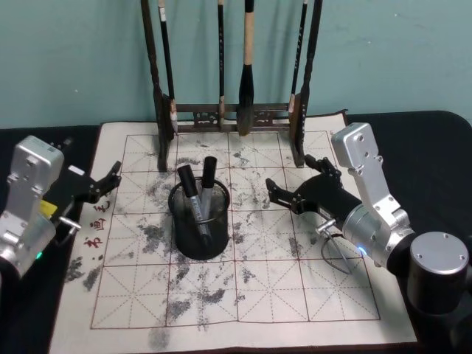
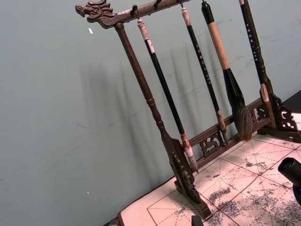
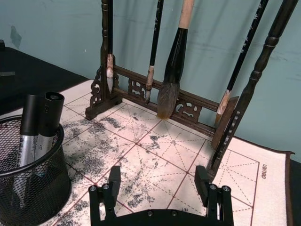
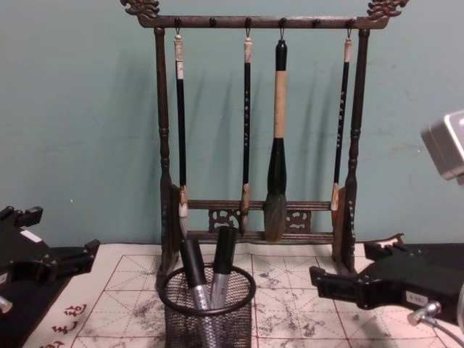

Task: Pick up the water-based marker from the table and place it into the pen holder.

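Observation:
The black mesh pen holder (image 1: 193,243) stands on the cream mat (image 1: 295,287) left of centre. Two markers (image 1: 193,193) with black caps and grey barrels lean inside it; I cannot tell which is the water-based marker. My right gripper (image 1: 290,179) hovers open and empty a little to the holder's right. In the right wrist view its fingers (image 3: 113,181) spread wide, with the holder (image 3: 33,188) and markers (image 3: 44,120) off to one side. My left gripper (image 1: 112,181) is open and empty at the mat's left edge. The chest view shows the holder (image 4: 206,312) between both grippers.
A tall dark wooden brush rack (image 1: 228,114) with several hanging brushes stands at the back of the mat, close behind the holder. The dark table (image 1: 435,147) stretches out on both sides. The mat in front of the holder is bare apart from ink smudges.

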